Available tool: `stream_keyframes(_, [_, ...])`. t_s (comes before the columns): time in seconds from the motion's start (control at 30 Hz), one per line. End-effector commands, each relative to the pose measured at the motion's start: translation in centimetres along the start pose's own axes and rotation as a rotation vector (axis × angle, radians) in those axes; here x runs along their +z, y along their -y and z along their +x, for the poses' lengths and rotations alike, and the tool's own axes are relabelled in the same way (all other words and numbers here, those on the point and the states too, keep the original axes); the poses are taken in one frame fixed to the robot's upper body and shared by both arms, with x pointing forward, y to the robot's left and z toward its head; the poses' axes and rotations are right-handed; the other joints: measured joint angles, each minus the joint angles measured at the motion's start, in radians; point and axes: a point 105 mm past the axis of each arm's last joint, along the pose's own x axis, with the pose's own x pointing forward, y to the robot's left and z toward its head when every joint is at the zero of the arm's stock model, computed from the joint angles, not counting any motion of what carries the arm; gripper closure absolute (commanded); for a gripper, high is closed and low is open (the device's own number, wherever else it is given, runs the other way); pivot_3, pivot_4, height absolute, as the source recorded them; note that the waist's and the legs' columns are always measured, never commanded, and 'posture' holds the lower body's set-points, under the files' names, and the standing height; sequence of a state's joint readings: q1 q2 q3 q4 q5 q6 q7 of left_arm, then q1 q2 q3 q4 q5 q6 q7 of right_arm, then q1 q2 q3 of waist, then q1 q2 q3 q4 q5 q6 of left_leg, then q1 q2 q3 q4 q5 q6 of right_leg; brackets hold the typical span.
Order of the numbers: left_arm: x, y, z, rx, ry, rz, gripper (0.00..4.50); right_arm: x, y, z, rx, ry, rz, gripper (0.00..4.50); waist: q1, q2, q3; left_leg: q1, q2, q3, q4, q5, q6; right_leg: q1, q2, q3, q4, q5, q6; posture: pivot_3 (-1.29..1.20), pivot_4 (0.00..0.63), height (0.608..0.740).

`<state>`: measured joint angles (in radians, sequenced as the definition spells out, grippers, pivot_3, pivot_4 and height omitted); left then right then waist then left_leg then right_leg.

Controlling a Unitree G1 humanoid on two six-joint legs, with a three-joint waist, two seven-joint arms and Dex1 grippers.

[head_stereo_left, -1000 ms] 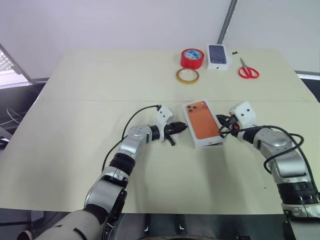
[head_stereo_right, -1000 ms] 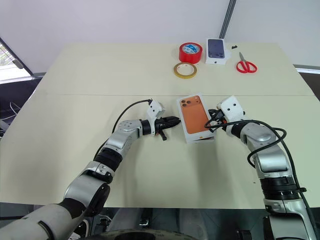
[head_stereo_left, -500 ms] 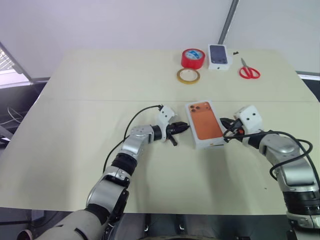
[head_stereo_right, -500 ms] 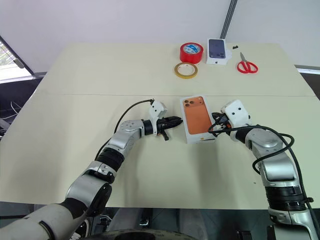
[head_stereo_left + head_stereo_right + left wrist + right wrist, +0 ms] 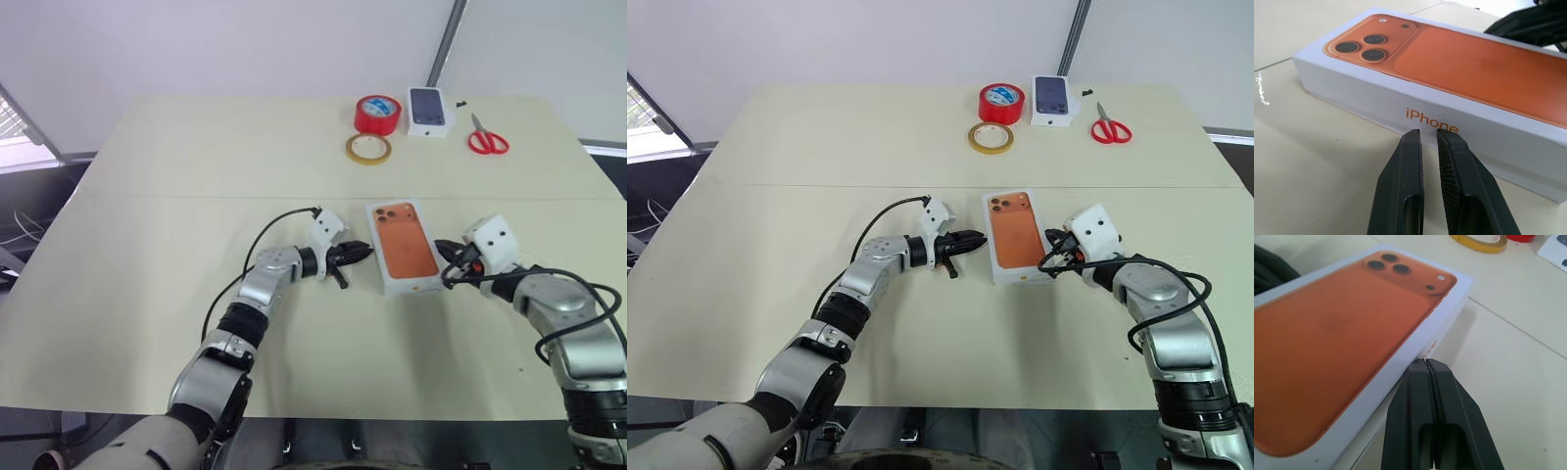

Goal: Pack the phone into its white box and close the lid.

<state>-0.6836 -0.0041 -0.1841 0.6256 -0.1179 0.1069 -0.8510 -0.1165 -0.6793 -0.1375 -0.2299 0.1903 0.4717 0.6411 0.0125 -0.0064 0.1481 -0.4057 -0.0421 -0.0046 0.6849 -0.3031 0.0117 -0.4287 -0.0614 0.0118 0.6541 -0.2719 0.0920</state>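
The lid (image 5: 402, 247), white with an orange phone picture on top, sits closed over the white box in the middle of the table (image 5: 176, 176). The lid's white side wall (image 5: 1376, 98) carries orange lettering. The phone itself is hidden. My left gripper (image 5: 364, 252) points level at the lid's left side, just short of it, its fingers (image 5: 1409, 147) almost together and holding nothing. My right gripper (image 5: 441, 250) is shut and empty, its tip (image 5: 1424, 363) at the lid's right side wall; I cannot tell whether it touches.
At the far edge lie a red tape roll (image 5: 378, 113), a yellow tape ring (image 5: 367, 148), a smaller white box with a dark phone picture (image 5: 429, 108) and red scissors (image 5: 487, 140). Black cables trail from both wrists.
My right gripper has shifted a little to the right and towards me, still at the right side of the closed box. The box's far end has swung slightly right. The left gripper has stayed put.
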Motion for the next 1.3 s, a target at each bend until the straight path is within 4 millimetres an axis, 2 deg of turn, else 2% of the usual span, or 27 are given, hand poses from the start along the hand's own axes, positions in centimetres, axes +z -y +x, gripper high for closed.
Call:
stream_keyframes(0.03, [1.2, 1.1, 0.5, -0.051, 0.029, 0.043, 3.92, 0.3, -1.8, 0.2, 0.081, 0.009, -0.07, 4.47, 0.0, 0.0, 0.0, 0.0, 0.0, 0.0, 0.0, 0.0, 0.0, 0.0, 0.0, 0.0, 0.0, 0.0, 0.0, 0.0, 0.15, 0.74])
stream_keyframes(0.3, [1.0, 0.9, 0.1, -0.045, 0.019, 0.041, 3.92, -0.8, -1.6, 0.6, 0.071, -0.036, -0.111, 4.47, -0.002, 0.0, 0.0, 0.001, 0.0, 0.0, 0.0, 0.0, 0.0, 0.0, 0.0, 0.0, 0.001, 0.0, 0.0, 0.0, 0.15, 0.74])
stream_keyframes(0.57, [1.5, 0.4, -0.6, -0.041, 0.026, 0.041, 3.92, -0.8, 3.1, -0.3, -0.065, -0.064, -0.168, 4.47, -0.001, 0.0, 0.0, 0.001, 0.0, 0.0, 0.0, 0.001, -0.002, 0.0, 0.0, 0.0, 0.001, 0.0, 0.0, 0.0, 0.15, 0.74])
stream_keyframes(0.8, [1.9, 0.0, -1.1, -0.036, 0.031, 0.045, 3.92, 0.5, 4.1, -0.8, -0.064, -0.037, -0.217, 4.47, -0.001, 0.0, 0.0, 0.001, 0.0, 0.0, 0.0, 0.001, -0.002, 0.0, 0.0, 0.0, 0.001, 0.0, 0.0, 0.0, 0.15, 0.74])
stream_keyframes(0.93, [4.3, -0.6, -1.0, -0.019, 0.105, 0.012, 3.92, 4.0, 3.1, -1.2, 0.004, 0.151, -0.115, 4.47, -0.002, 0.0, 0.0, 0.001, 0.0, 0.0, 0.0, 0.001, -0.002, 0.0, 0.0, 0.0, 0.001, 0.0, 0.0, 0.0, 0.15, 0.74])
stream_keyframes(1.03, [6.2, -0.6, -0.1, -0.019, 0.163, -0.006, 3.92, 5.2, 1.7, -1.3, 0.092, 0.218, -0.046, 4.47, 0.0, 0.0, 0.0, 0.001, 0.0, 0.0, 0.0, 0.0, -0.001, 0.0, 0.0, 0.0, 0.001, 0.0, 0.0, 0.0, 0.15, 0.74])
stream_keyframes(1.17, [6.8, 0.1, 2.1, -0.047, 0.167, -0.004, 3.92, 3.1, -1.4, -0.8, 0.239, 0.129, -0.072, 4.47, 0.007, -0.001, 0.0, 0.001, -0.001, 0.0, 0.001, 0.0, 0.0, 0.001, 0.0, 0.0, 0.001, 0.0, 0.0, 0.0, 0.15, 0.74])
stream_keyframes(1.3, [5.1, 1.1, 3.8, -0.081, 0.098, 0.013, 3.92, 1.0, -3.0, -0.3, 0.287, 0.045, -0.099, 4.47, -0.001, -0.001, 0.0, 0.001, -0.001, 0.001, 0.002, 0.0, 0.0, 0.002, 0.0, 0.0, 0.0, 0.0, 0.0, 0.0, 0.15, 0.74])
